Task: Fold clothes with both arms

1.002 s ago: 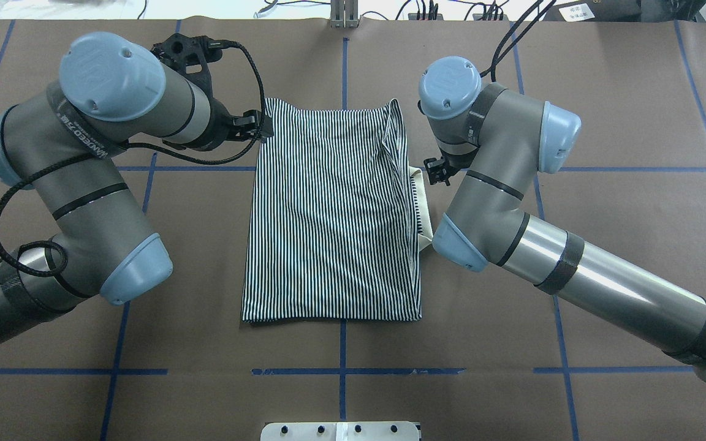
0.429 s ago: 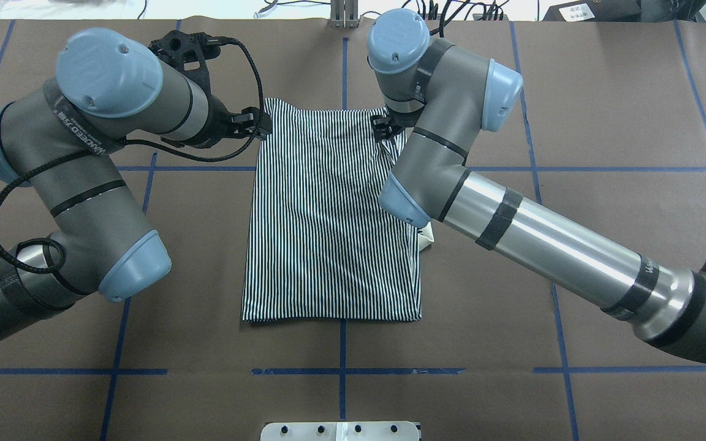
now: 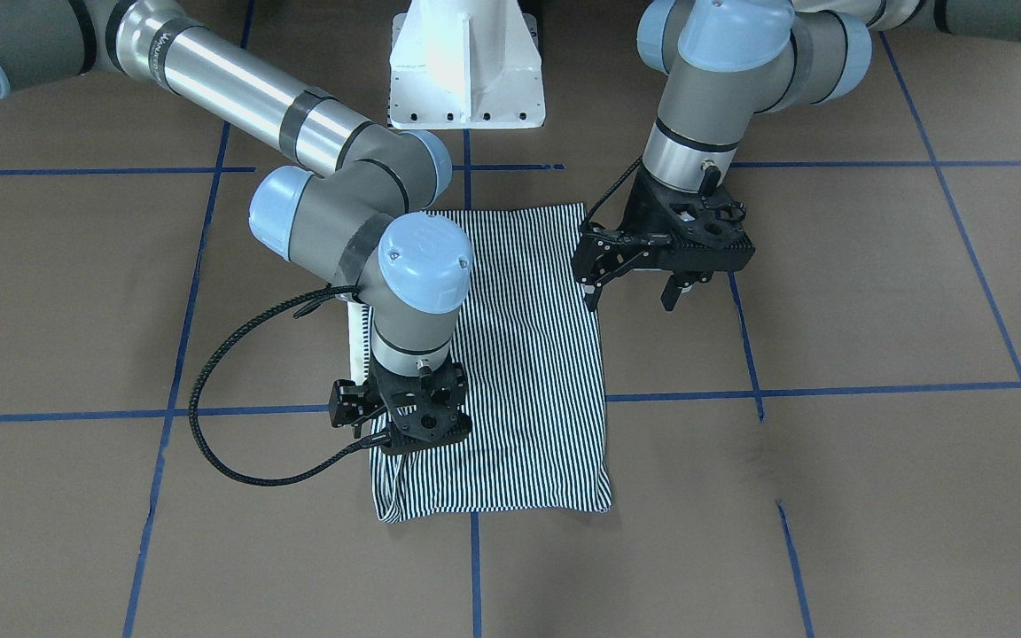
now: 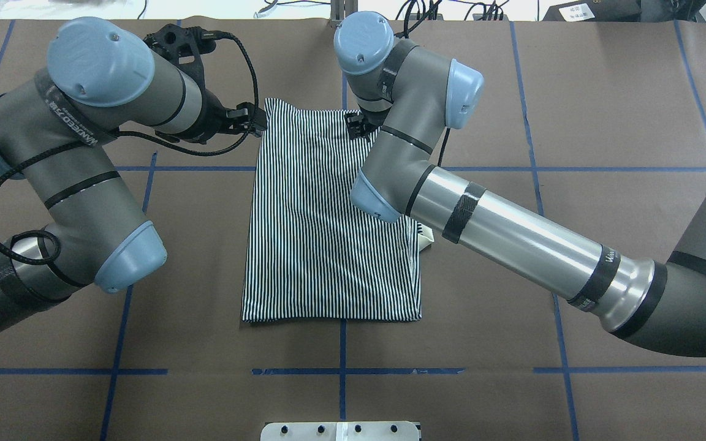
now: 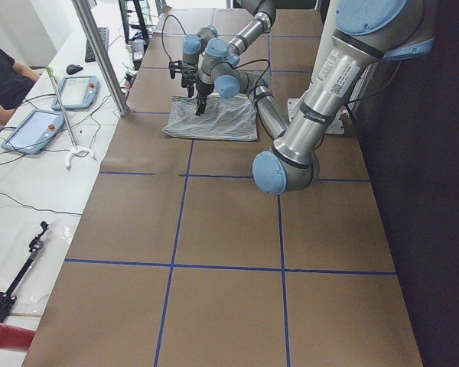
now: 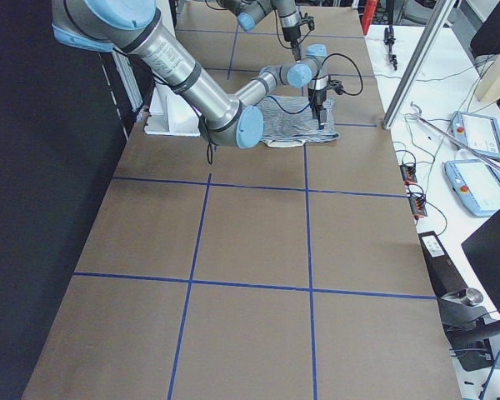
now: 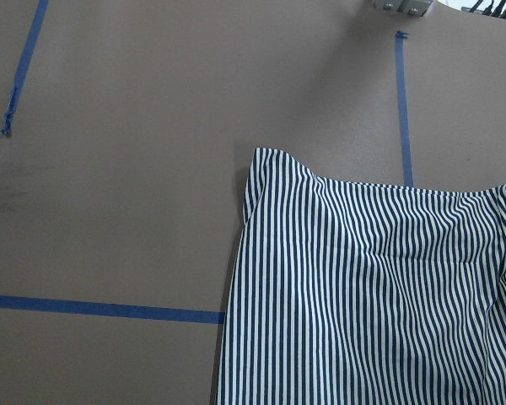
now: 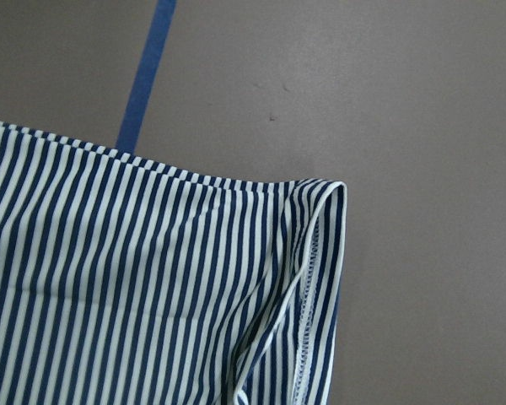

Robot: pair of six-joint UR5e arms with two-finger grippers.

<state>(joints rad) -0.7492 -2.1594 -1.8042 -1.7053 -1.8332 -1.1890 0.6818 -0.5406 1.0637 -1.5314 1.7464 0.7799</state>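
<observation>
While the left tool (image 3: 633,297) hangs clear of the bench (image 4: 604,122) w/ its two black fingers (image 3: 593,288) spread wide apart and nothing btwn them, it touches no cloth. The striped polo shirt (image 4: 322,233) lies flat below it and off to one side, the shirt's far corner on the robot's left nearly under that tool in the overhead view. The left wrist cam looks down on that corner, slightly peaked, w/ soft ripples running across the fabric. The right tool (image 3: 409,434) sits low over the shirt's other far corner, directly above the cloth. Its fingertips are apart, not pinching fabric. Right under it, the wrist cam shows the cloth doubled over, w/ a rolled edge and a white stitched hem (image 8: 316,278) curling at the corner. The shirt is a thin knit w/ narrow navy-and-white stripes, folded to a rough rectangle w/ the sleeves tucked out of sight. A cream bit (image 4: 426,239) pokes out from its edge beneath the right arm (image 4: 512,239), back toward the robot from the right tool. The bench top is matte brown sheet, crossed by blue tape lines (image 4: 341,370).
</observation>
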